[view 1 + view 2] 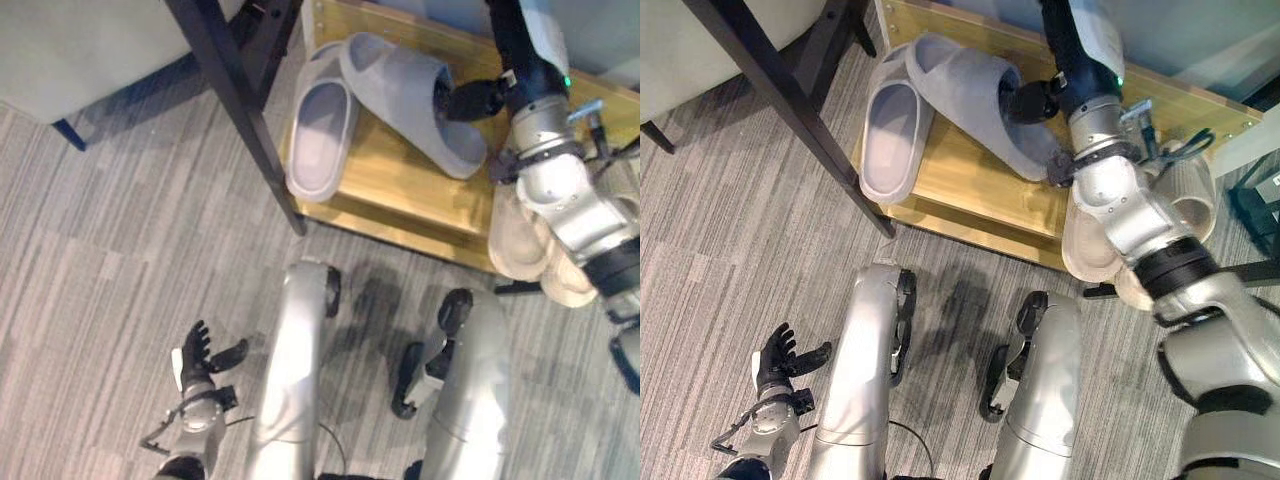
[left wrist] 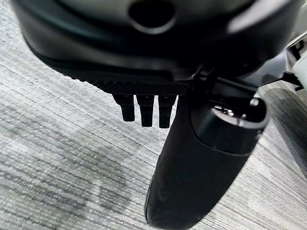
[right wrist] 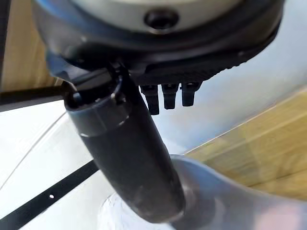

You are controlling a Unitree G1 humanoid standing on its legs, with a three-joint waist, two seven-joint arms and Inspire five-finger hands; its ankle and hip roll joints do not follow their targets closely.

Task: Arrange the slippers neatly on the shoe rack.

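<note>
On wooden shoe rack (image 1: 400, 190), right hand (image 1: 470, 100) touches skewed grey slipper (image 1: 410, 95) at rack's rear edge; its mate (image 1: 322, 135) overhangs front edge, beige pair (image 1: 530, 245) awaits; left hand (image 1: 200, 358) idle, fingers spread.

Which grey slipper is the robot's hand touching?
The grey slipper lying slanted across the wooden shoe rack; the right hand is at its opening. The other grey slipper, beside it, hangs over the rack's edge, untouched.

Floor: grey carpet (image 1: 110, 250) with a striped pattern. A black frame leg (image 1: 235, 100) runs diagonally across the upper left. A pale panel (image 1: 70, 45) lies behind it at the upper-left corner.
</note>
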